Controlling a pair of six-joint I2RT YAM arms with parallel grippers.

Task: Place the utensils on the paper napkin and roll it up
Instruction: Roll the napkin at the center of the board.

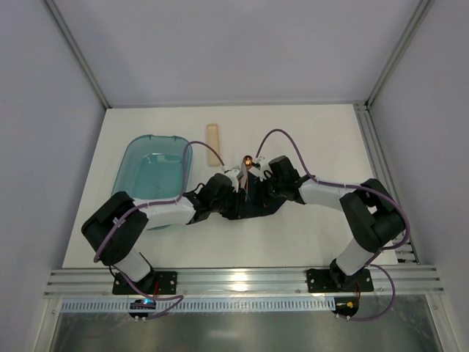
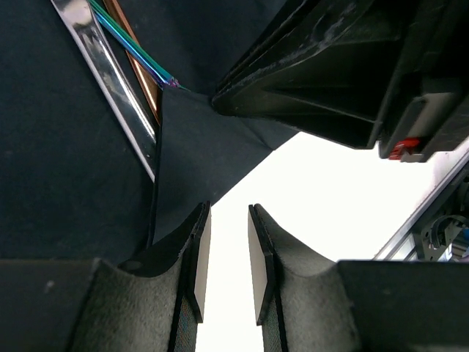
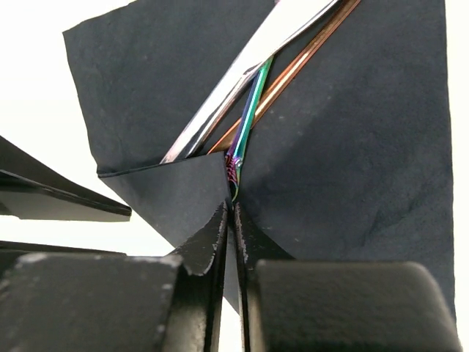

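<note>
The right gripper (image 3: 233, 213) pinches shut on a folded corner of the paper napkin (image 3: 352, 147) on the table (image 3: 29, 81), over the utensils (image 3: 256, 95) lying on it, while the left gripper (image 2: 229, 249) stands narrowly parted and empty beside it, so a one-sided pull could tear the paper or spill them.

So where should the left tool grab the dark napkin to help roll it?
Probably the loose edge of the napkin flap just ahead of the left tool, coming in from the bare table side. That corner is folded over the utensils and pinched by the right tool, so its edge looks lifted; the rest lies flat.
</note>
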